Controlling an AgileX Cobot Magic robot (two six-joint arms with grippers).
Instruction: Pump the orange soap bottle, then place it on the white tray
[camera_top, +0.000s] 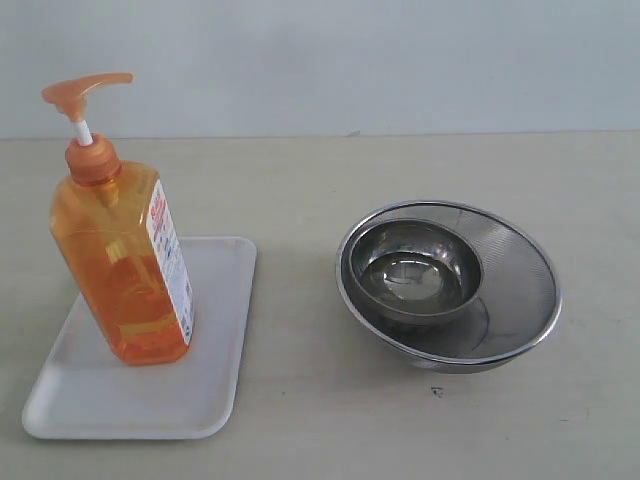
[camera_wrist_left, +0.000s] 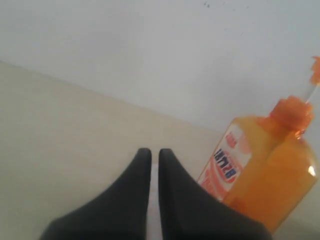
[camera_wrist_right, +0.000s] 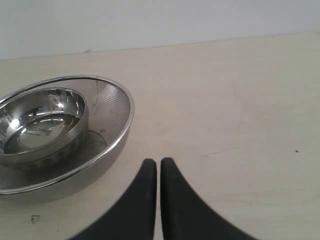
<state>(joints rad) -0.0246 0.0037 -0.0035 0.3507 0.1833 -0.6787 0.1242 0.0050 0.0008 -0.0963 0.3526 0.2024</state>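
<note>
The orange soap bottle (camera_top: 120, 265) stands upright on the white tray (camera_top: 215, 340) at the left of the exterior view, pump head up, white-and-red label facing right. Neither arm shows in the exterior view. In the left wrist view the bottle (camera_wrist_left: 272, 185) is close beside my left gripper (camera_wrist_left: 155, 154), which is shut with nothing between its black fingers; the tray is hidden there. My right gripper (camera_wrist_right: 157, 164) is shut and empty over bare table.
A small steel bowl (camera_top: 415, 270) sits inside a larger mesh steel bowl (camera_top: 510, 300) at the right of the table. The same nested bowls (camera_wrist_right: 55, 130) lie near my right gripper. A pale wall runs behind the table.
</note>
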